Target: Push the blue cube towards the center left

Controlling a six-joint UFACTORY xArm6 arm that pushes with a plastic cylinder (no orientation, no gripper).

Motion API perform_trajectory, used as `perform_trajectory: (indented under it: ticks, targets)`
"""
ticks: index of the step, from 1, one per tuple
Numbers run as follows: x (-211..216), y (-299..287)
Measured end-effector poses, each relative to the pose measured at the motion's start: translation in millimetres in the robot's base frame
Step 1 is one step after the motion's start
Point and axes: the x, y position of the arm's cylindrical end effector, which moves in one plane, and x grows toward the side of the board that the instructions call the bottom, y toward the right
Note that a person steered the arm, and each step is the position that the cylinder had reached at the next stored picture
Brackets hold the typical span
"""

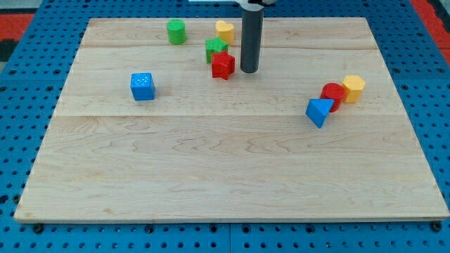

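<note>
Standing upright near the view's top centre, my dark rod comes down to the wooden board [232, 169], and my tip [249, 71] rests just to the right of a red block [223, 65] with a star-like outline. I have no fingers to open or close; the rod simply ends in this blunt tip, which holds nothing. It is close beside the red block, though I cannot tell whether the two touch.

Just above the red block sits a green block [215, 48] of irregular shape, touching or nearly touching it. Above that, near the board's top edge, is a yellow block [225, 30], rounded on top. Further to the view's left along the top is a green cylinder [176, 31], standing alone.

The blue cube [143, 86] lies on the left part of the board, a little above the middle height, well apart from my tip and from every other block.

On the view's right sits a tight cluster: a blue triangular block [318, 112] at the lower left, a red cylinder [332, 94] touching it, and a yellow block [354, 87] with flat angled sides against the red one.

Around the board lies a blue pegboard surface [21, 140] dotted with holes.
</note>
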Motion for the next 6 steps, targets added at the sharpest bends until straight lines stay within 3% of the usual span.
perform_trajectory:
  ticks: [3, 5, 6]
  targets:
    - [0, -26]
    - [26, 35]
    - [39, -54]
